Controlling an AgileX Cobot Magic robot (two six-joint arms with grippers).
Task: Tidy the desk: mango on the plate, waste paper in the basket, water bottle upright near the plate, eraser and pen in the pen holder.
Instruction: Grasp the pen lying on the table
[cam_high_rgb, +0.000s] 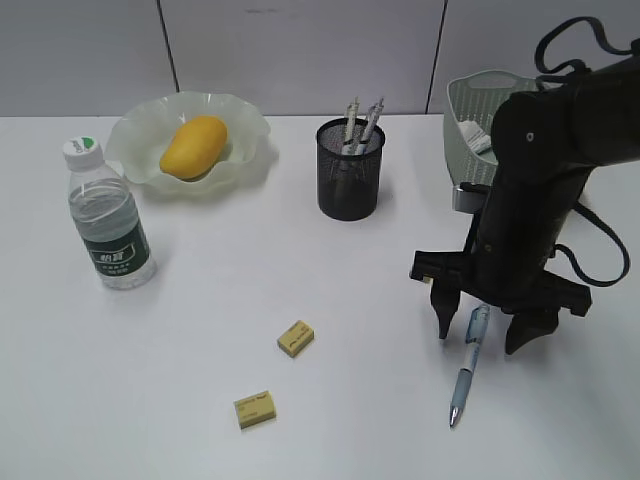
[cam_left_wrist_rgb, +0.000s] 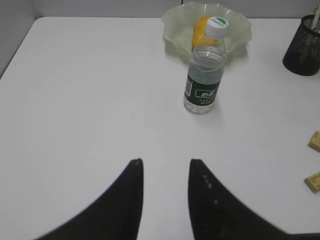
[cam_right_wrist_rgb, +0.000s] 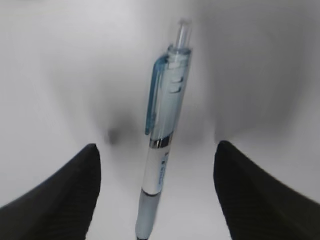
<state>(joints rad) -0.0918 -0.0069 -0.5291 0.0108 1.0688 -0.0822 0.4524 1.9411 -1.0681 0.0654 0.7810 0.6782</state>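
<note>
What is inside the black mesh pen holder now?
Two pens stand in the pen holder, their tops sticking out above the rim. Its mesh wall hides the bottom, so I cannot tell whether an eraser lies inside.

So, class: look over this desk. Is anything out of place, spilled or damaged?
Nothing is spilled or damaged. Three things still lie loose on the desk: two erasers and a pen, which lies flat between the open right gripper's fingers. The bottle stands upright and the mango sits on the plate.
</note>
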